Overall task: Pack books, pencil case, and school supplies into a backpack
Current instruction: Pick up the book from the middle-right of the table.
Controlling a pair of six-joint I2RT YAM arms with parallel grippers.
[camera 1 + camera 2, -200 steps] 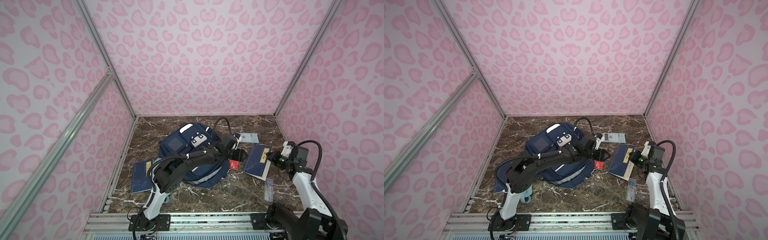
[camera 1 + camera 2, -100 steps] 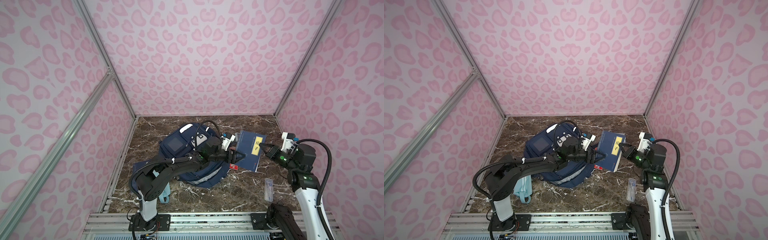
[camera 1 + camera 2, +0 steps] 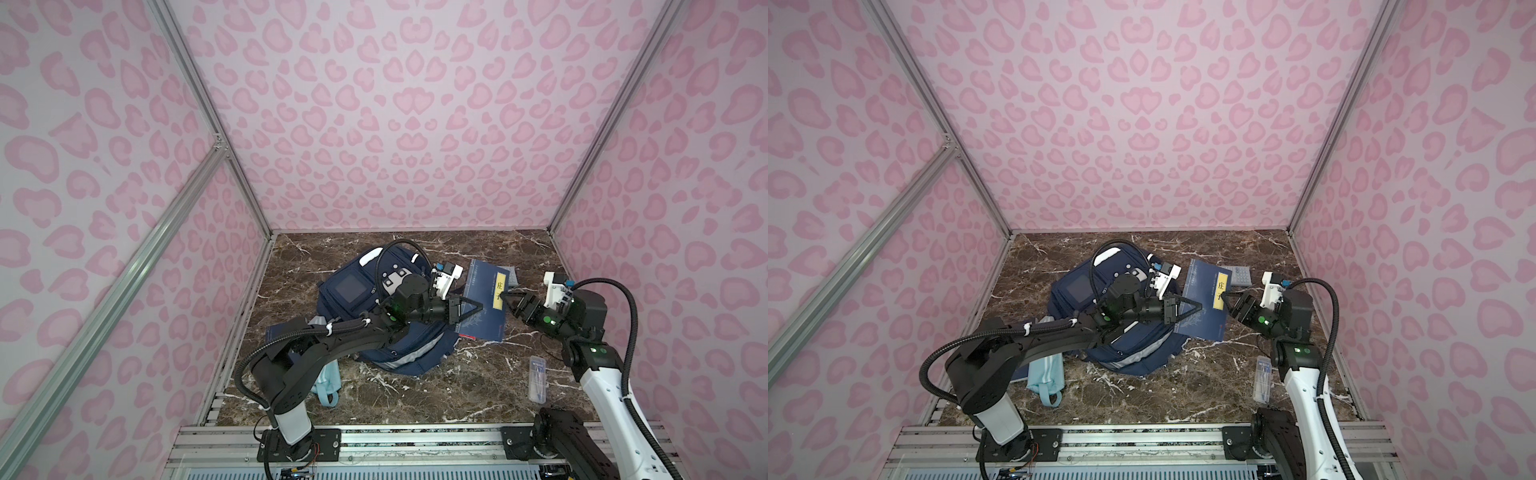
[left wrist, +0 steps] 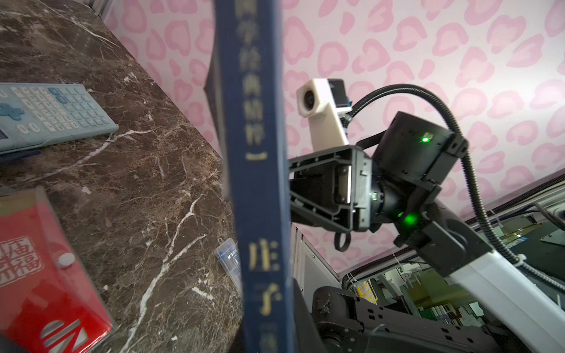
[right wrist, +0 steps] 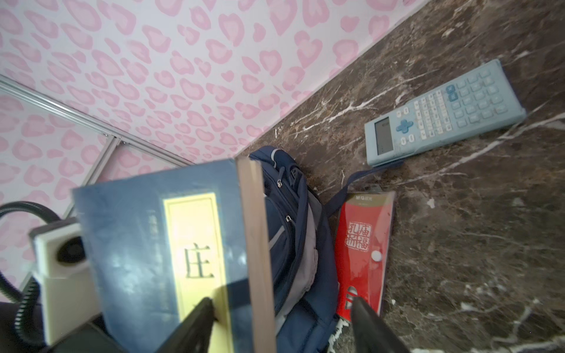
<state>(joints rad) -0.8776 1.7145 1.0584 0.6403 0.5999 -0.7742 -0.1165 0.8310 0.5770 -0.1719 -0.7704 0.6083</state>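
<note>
two books, one backpack, one calculator

Navy backpack, dark-blue book — yellow label — red pack.

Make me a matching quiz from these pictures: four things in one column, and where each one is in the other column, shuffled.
Things
1. yellow-label book
2. calculator
3. pencil case
4. clear plastic pack

Places
A. flat on the table, beside the right arm near its base
B. flat on the table, farther back than the book
C. held upright, off the table
D. on the table, partly hidden beneath the left arm

Pairs: 1-C, 2-B, 3-D, 4-A
</note>
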